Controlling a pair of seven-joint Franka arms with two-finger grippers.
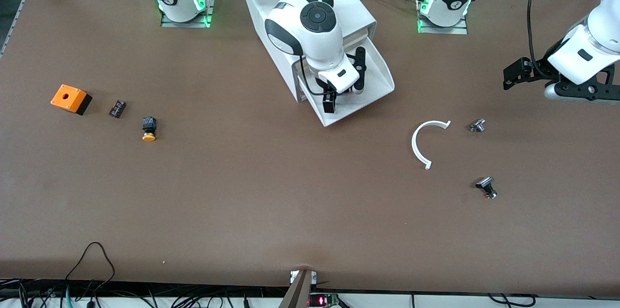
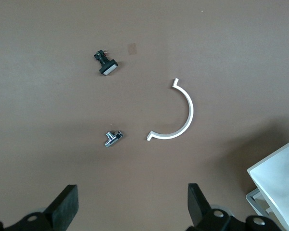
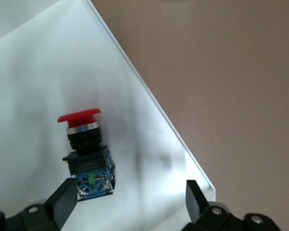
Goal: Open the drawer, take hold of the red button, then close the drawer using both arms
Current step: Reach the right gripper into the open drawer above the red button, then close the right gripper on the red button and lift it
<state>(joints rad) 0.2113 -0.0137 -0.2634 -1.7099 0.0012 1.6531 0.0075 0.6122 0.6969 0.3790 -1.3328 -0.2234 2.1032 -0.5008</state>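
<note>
The drawer (image 1: 380, 78) is pulled out of the white cabinet (image 1: 356, 5) toward the front camera. My right gripper (image 1: 345, 84) hangs over the drawer, open and empty. In the right wrist view the button (image 3: 84, 154) lies on its side on the white drawer floor (image 3: 38, 72), red cap pointing away from the gripper (image 3: 130, 202), with its blue end close beside one finger (image 3: 62, 199). In the front view the button is hidden under the right hand. My left gripper (image 1: 520, 73) is open and empty over the table toward the left arm's end; it also shows in the left wrist view (image 2: 132, 207).
A white half ring (image 1: 421, 141) and two small metal-and-black parts (image 1: 477, 125) (image 1: 487, 187) lie toward the left arm's end. An orange box (image 1: 70, 99), a small dark part (image 1: 116, 108) and an orange-capped button (image 1: 149, 129) lie toward the right arm's end.
</note>
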